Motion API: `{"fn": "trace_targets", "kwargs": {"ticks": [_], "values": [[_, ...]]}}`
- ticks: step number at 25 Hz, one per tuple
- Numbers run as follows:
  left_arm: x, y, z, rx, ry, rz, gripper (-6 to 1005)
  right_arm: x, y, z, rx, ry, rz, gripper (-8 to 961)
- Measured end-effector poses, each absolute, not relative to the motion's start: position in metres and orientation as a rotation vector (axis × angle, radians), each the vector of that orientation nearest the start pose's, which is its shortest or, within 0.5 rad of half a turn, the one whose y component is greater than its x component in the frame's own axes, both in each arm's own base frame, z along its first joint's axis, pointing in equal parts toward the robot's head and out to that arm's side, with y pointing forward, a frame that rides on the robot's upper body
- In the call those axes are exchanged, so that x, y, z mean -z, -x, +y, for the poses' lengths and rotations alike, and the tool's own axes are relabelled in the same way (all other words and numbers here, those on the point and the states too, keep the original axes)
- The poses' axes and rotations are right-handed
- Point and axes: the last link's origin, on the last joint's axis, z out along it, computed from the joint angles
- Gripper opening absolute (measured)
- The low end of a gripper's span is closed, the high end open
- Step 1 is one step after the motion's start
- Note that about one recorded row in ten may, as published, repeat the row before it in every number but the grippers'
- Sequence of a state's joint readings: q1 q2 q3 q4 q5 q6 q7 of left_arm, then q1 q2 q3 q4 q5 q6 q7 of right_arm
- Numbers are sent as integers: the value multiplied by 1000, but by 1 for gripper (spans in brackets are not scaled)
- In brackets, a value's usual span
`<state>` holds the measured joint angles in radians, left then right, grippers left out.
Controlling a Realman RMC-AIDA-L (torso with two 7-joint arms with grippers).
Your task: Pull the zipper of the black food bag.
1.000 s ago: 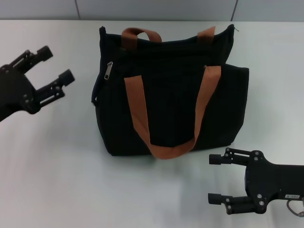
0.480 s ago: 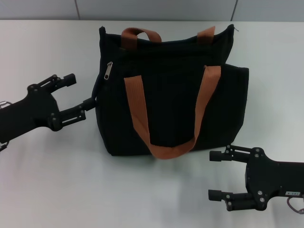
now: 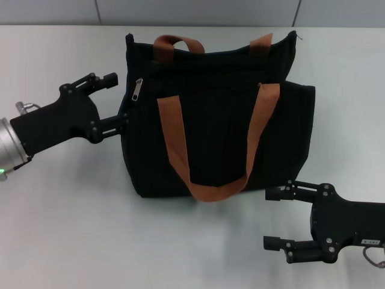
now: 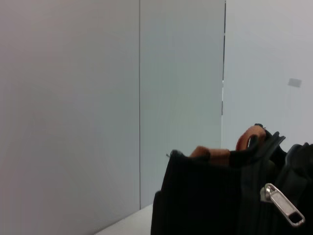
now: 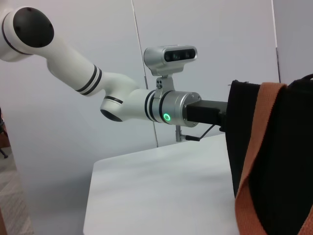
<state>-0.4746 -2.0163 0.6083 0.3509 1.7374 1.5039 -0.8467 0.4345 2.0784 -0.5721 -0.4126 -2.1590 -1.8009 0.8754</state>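
Since 0.5 s ago, left gripper (image 3: 113,101) has closed in on bag's left end. Right gripper (image 3: 278,224) parked nearest, jaws spread, empty. Left jaws released, flanking the black food bag (image 3: 216,114) edge, just beside zipper (image 3: 138,90), presumably lining up a pinch.

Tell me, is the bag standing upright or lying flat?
Upright: the black bag stands on the table, top edge and one orange handle uppermost.

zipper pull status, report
Left pincer open at bag's left edge. Right pincer open, parked near front. Small silver metal zipper pull on large black fabric tote bag ungrasped. Nothing blocking.
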Motion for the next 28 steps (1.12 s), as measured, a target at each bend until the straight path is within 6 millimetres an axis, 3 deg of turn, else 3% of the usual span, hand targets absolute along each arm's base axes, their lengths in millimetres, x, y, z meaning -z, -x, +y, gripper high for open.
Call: {"fn": "trace_targets", "kwargs": {"ticks": [5,15,21,23,24,26,27,28], "values": [[-4,290,323,832,2427,-284,821,33,-287,242,-918,2889,289,816],[-8,291,316,856,2410,-233,593,32,-286,243,-923,2883,288,816],[-9,289,313,880,2412,-223,354,32,-286,243,-926,2880,287,816],[-9,288,313,890,2414,-218,223,31,-284,243,-945,2875,283,816],[-9,288,312,895,2415,-216,158,30,-282,243,-966,2872,278,816],[-10,286,311,910,2417,-210,104,26,-275,242,-1059,2858,274,816],[-10,286,310,914,2417,-207,78,19,-264,241,-1196,2828,291,816],[-10,286,310,916,2417,-204,51,19,-264,241,-1196,2828,291,816]]}}
